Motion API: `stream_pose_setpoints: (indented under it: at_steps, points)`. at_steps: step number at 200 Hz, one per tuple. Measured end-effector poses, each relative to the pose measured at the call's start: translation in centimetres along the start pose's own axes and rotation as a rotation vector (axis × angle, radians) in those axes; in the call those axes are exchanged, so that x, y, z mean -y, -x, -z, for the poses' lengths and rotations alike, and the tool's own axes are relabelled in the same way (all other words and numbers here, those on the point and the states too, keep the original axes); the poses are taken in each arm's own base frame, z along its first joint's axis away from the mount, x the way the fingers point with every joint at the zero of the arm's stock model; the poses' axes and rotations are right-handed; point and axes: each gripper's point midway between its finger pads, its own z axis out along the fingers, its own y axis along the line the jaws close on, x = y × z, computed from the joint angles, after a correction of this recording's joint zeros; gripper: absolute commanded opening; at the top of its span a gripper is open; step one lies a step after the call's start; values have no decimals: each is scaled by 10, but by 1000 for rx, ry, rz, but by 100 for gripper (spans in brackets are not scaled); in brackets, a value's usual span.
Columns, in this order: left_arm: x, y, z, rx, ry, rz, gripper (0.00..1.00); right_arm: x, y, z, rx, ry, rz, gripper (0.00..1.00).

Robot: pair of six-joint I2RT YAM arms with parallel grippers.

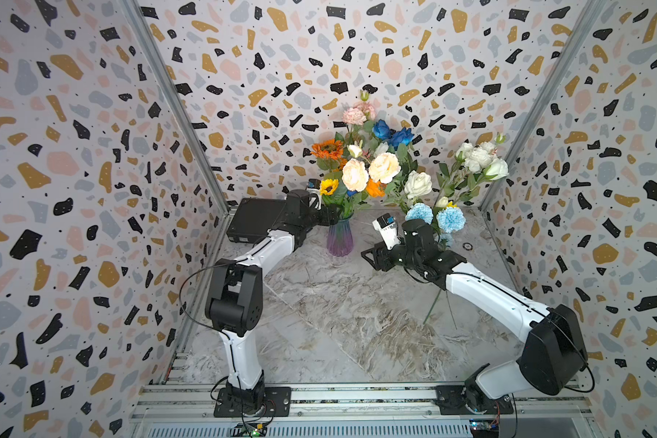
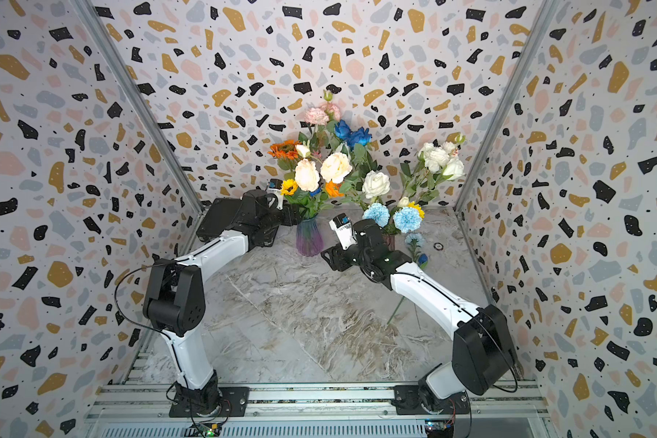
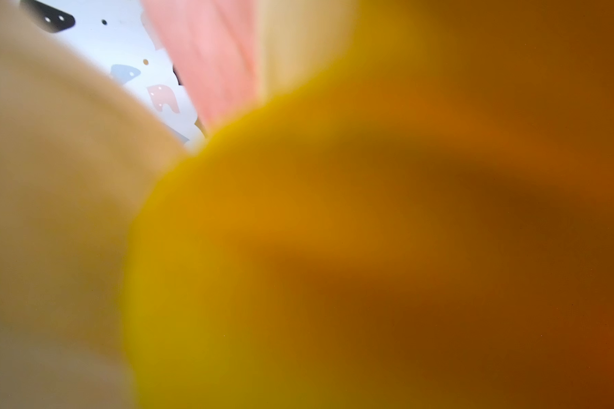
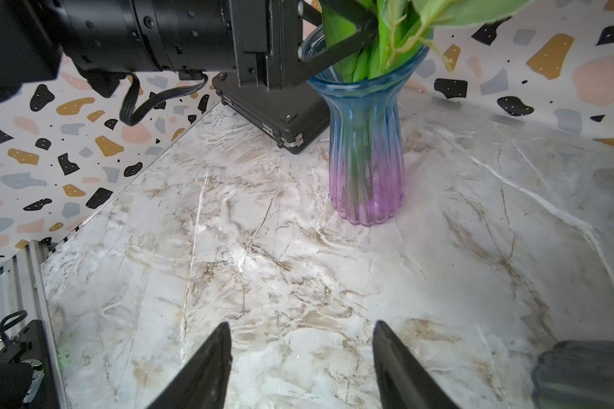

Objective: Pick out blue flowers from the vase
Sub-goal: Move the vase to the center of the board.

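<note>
Seemingly the left claw (image 4: 362,28) straddles stems (image 4: 362,63) at the glass vase (image 4: 366,141) mouth, grip unclear; right claw (image 4: 302,354) open, empty. Isolate only the royal-blue roses (image 1: 391,135) before closing.

My left arm (image 1: 241,352) and right arm (image 1: 488,292) share one build: smooth white link shells joined by rounded black joint housings (image 1: 236,299). Small round screw holes dot the housing faces. A thin black cable (image 1: 181,299) loops outside my left arm; a second runs around my right arm's largest housing. Each arm mounts on a black base plate (image 1: 252,402). My right gripper (image 4: 300,324) carries two black, tapering fingers (image 4: 206,368). A white camera module (image 1: 385,231) sits on each wrist.
</note>
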Motion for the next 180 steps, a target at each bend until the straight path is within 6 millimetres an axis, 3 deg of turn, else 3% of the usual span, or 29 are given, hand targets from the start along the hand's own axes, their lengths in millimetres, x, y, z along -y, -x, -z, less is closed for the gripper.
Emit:
stream_pose_setpoints:
  at_steps: [12,43,68,117,180]
  points:
    - [0,2,-2,3,-1,-3,68,0,0,0,0,-2,4,65]
    - [1,9,-7,18,-9,-11,29,0,0,0,2,-3,14,65]
    - [6,10,-5,15,-40,-6,10,1,2,-2,8,0,20,64]
    - [12,10,-4,36,-64,-35,3,4,-2,-18,-6,10,15,64]
    - [-3,10,3,34,-41,1,0,-1,10,-16,16,28,24,64]
